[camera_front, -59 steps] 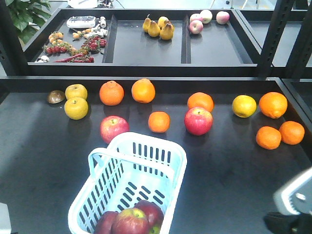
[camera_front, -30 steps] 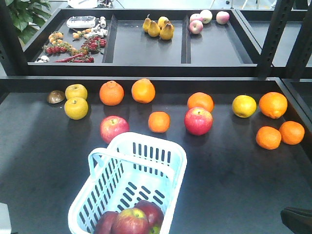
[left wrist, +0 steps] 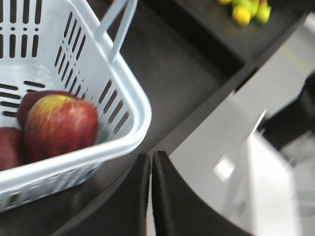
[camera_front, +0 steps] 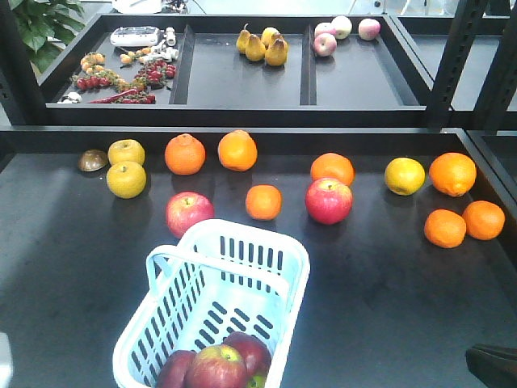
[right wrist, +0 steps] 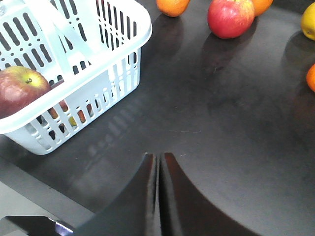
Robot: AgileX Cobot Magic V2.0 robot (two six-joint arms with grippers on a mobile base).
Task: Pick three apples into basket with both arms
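The left gripper [left wrist: 151,167] is hanging with its fingers pressed together and nothing between them, just off the near corner of the basket [camera_front: 287,250], out past the table's [camera_front: 388,307] near edge. The basket is sitting near the middle of the table, and the three dark red apples [camera_front: 216,365] are lying together in its near end, touching one another. They are looking firm, smooth-skinned and fairly heavy for their size, so a wide grip across the round middle would probably suit them better than a pinch at the stem, and a hard squeeze might bruise them. To the right, the right gripper [right wrist: 159,169] is also sitting closed and empty, above bare table well to the right of the basket.
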